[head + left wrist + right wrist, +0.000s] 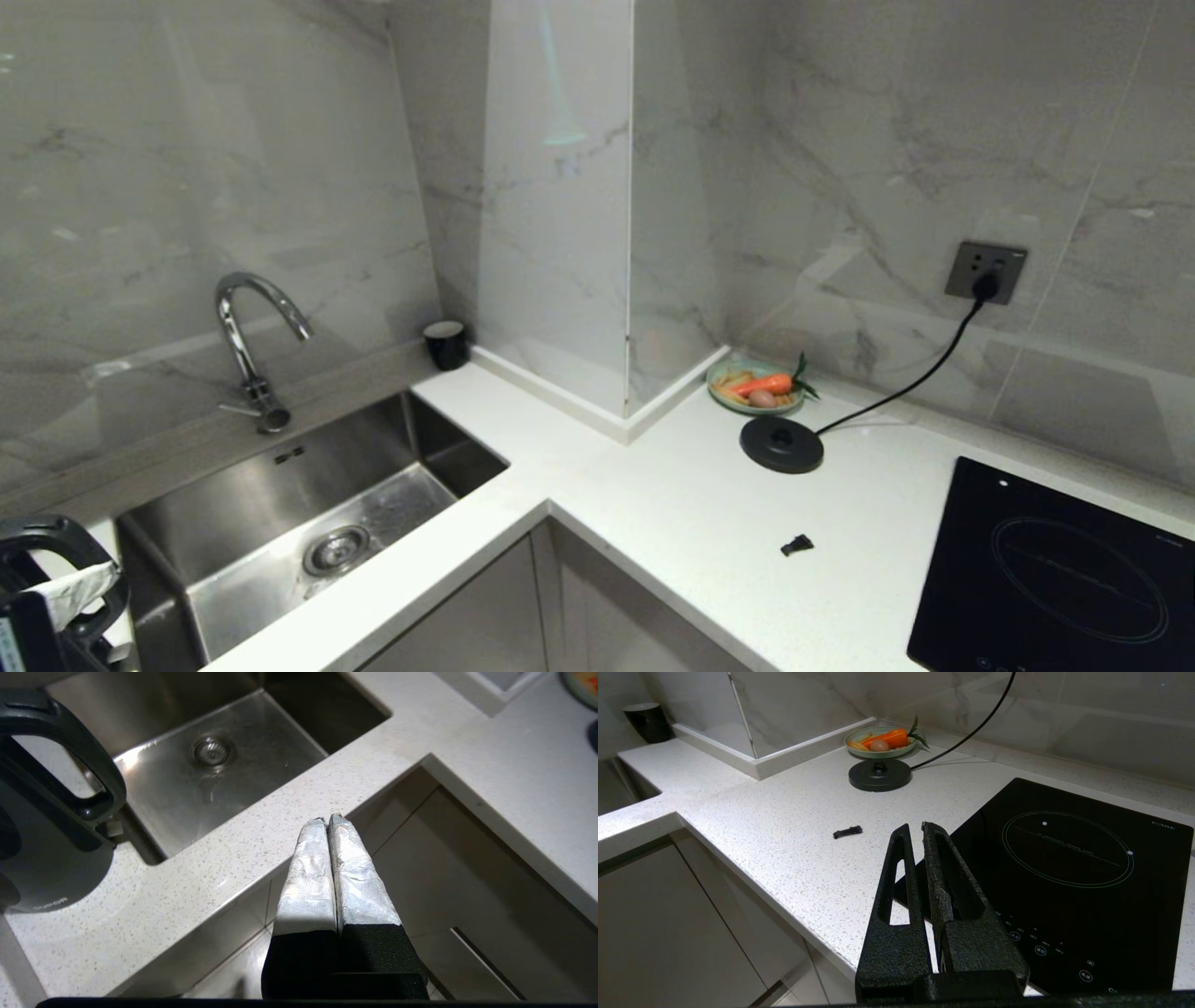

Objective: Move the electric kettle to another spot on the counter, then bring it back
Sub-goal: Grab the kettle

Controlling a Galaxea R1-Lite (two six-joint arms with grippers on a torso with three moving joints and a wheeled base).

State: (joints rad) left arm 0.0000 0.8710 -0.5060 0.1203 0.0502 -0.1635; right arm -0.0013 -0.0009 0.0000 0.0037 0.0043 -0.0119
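The electric kettle stands at the counter's near left end, left of the sink; only its black loop handle shows at the head view's bottom left corner. In the left wrist view the electric kettle fills the side, handle toward the sink. My left gripper, its fingers wrapped in silver tape, is shut and empty, hovering over the counter's front edge, apart from the kettle. The head view shows this left gripper beside the handle. My right gripper is shut and empty above the counter's front edge.
A steel sink with a faucet lies left. A black cup stands behind it. The kettle's base disc, its cord plugged into the wall socket, sits by a plate of vegetables. A black cooktop and a small black piece lie right.
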